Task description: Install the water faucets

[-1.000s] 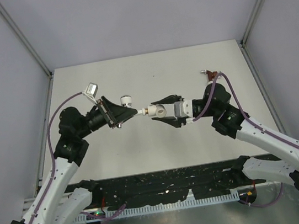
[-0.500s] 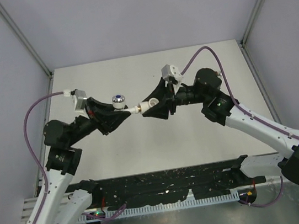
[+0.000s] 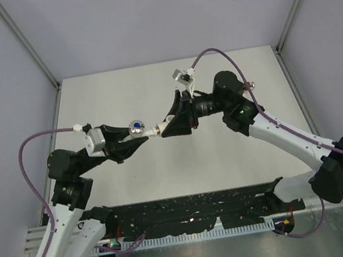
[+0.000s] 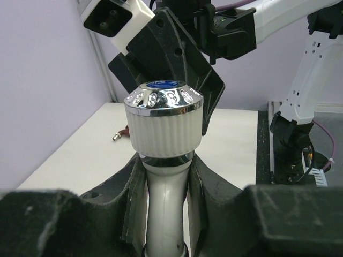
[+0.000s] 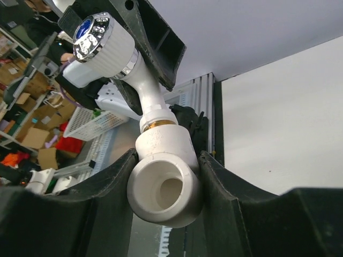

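The white faucet (image 3: 139, 128), with a silvery blue-dotted knob (image 4: 163, 115), is held in the air over the middle of the table. My left gripper (image 3: 139, 135) is shut on its white body (image 4: 166, 198). My right gripper (image 3: 166, 128) is shut on the plain white elbow fitting (image 5: 163, 182). The faucet's brass-ringed threaded end (image 5: 158, 124) sits in the elbow's socket. The two grippers face each other, tips almost touching. The dark red faucet (image 4: 122, 133) lies on the table behind, at the far right in the top view (image 3: 249, 83).
A black base rail (image 3: 189, 209) and a white slotted strip (image 3: 193, 235) run along the table's near edge. Grey enclosure walls with metal posts (image 3: 26, 46) stand left, right and behind. Purple cables (image 3: 33, 145) loop off both wrists.
Both wrists have rolled and the arms have lifted. The joined faucet and elbow have shifted slightly left, and the knob has turned from sideways to facing up. Both grips held.
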`<state>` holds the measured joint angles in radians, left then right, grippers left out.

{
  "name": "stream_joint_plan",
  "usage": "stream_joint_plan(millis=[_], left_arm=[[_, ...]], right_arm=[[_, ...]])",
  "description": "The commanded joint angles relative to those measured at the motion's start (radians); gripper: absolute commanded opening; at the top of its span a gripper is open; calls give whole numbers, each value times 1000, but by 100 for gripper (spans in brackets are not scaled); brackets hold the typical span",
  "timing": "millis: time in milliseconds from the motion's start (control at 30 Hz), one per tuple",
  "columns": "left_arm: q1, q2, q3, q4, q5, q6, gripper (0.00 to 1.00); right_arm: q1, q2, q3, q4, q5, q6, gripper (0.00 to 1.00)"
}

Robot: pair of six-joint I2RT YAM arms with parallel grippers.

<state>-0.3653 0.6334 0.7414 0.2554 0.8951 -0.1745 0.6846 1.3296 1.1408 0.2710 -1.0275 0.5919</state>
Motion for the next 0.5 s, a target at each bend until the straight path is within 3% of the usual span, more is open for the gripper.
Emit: stream_joint_plan(millis=[0, 133, 300, 467], left_arm=[[-37, -27, -33, 151, -66, -63, 0], [-37, -52, -48, 123, -180, -170, 0], [-35, -80, -59, 122, -246, -295, 0], [-37, -95, -68, 93, -318, -433, 0]], right_arm=[[33, -52, 22, -122, 222, -185, 33], [23, -125, 5, -167, 303, -346, 56], [15, -202, -30, -208, 464, -527, 72], [13, -288, -84, -185, 576, -694, 76]])
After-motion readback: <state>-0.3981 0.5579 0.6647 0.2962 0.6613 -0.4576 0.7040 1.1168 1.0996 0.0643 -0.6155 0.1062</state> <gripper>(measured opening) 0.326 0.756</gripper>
